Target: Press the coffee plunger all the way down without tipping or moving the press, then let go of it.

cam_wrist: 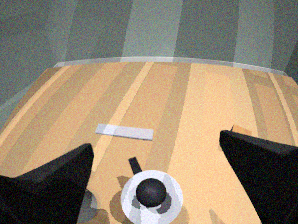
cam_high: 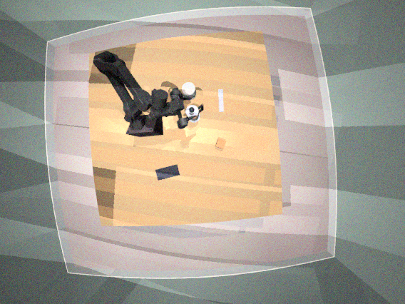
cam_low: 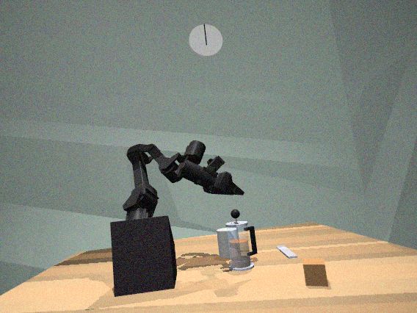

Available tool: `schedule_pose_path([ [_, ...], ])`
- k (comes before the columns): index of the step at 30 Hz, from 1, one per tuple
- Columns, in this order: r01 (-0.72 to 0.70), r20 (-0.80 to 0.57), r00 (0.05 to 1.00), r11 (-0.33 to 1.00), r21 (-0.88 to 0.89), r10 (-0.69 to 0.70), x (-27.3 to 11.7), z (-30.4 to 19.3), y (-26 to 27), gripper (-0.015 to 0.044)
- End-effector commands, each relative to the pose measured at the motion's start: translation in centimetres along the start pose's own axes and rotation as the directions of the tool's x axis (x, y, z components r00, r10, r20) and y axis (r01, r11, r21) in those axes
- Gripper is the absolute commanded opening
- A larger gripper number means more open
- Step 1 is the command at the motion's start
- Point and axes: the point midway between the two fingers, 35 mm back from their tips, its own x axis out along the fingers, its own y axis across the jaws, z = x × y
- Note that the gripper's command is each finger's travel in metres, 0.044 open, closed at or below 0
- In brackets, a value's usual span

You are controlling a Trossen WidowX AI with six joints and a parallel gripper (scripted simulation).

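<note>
The end effector (cam_low: 240, 192) hangs spread wide and empty above the plunger knob (cam_low: 235, 213), apart from it, leaving the French press (cam_low: 240, 245) upright on the surface (cam_low: 360, 257).

Bench (cam_low: 367, 264): light wood, plank-grained, with darker brown patches along one edge in the top view.

White cylindrical cup (cam_high: 188, 89) (cam_low: 225, 242) stood upright on the bench.

Pale flat strip (cam_high: 221, 100) (cam_low: 286, 251) (cam_wrist: 124, 132) lay flat on the bench, well apart from the cup.

Small tan wooden block (cam_high: 220, 143) (cam_low: 315, 271) stood on the bench nearer the exterior camera than the strip; only a corner (cam_wrist: 241, 129) showed in the wrist view.

Dark tall rectangular box stood on the bench, well apart from the other items.

Round pale wall clock (cam_low: 205, 40) hung on the grey-green wall, its single dark hand near vertical.
</note>
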Motion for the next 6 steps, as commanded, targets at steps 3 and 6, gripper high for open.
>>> schedule_pose_path([
  [3, -0.009, 0.004, 1.000, 1.000, -0.002, 0.009, -1.77, 1.01, 0.69, 0.0440],
  [6, -0.009, 0.004, 1.000, 1.000, -0.002, 0.009, -1.77, 1.01, 0.69, 0.0440],
])
